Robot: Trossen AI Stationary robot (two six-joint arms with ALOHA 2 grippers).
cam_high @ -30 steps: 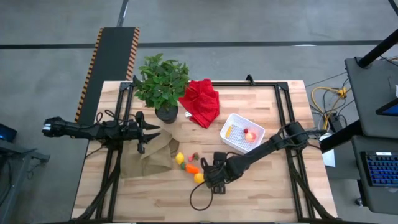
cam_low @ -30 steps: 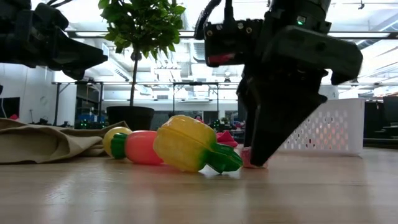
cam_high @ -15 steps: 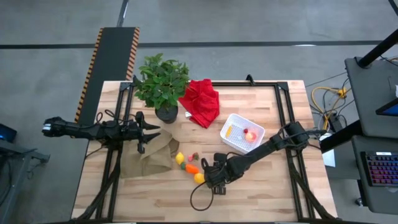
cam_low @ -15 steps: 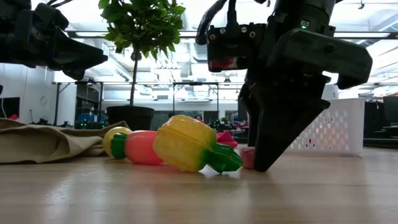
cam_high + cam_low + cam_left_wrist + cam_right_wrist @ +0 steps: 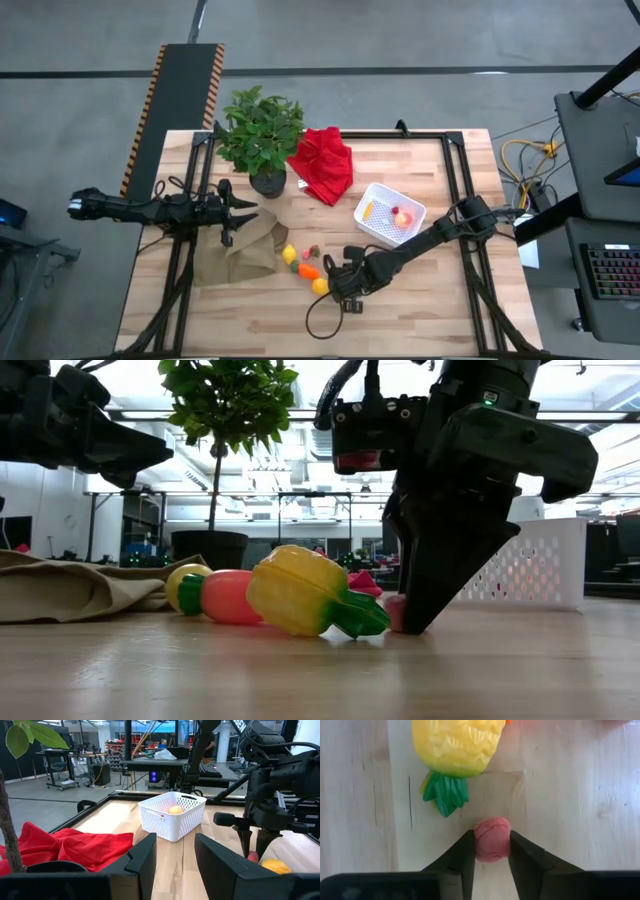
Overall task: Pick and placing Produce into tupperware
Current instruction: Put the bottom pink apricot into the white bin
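My right end effector (image 5: 491, 851) pinches a pink piece (image 5: 491, 840) mid-frame, beside the yellow one (image 5: 454, 747). Bare desk (image 5: 420, 310) lies below. Tupperware (image 5: 389, 214) sits upper right. My left end effector's (image 5: 238, 215) spread: cannot tell.

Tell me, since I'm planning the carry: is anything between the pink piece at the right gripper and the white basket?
Nothing visible. The right gripper has its fingers against both sides of the pink piece on the table. The yellow pineapple toy lies just beyond it, away from the white basket, and the wood between piece and basket looks bare.
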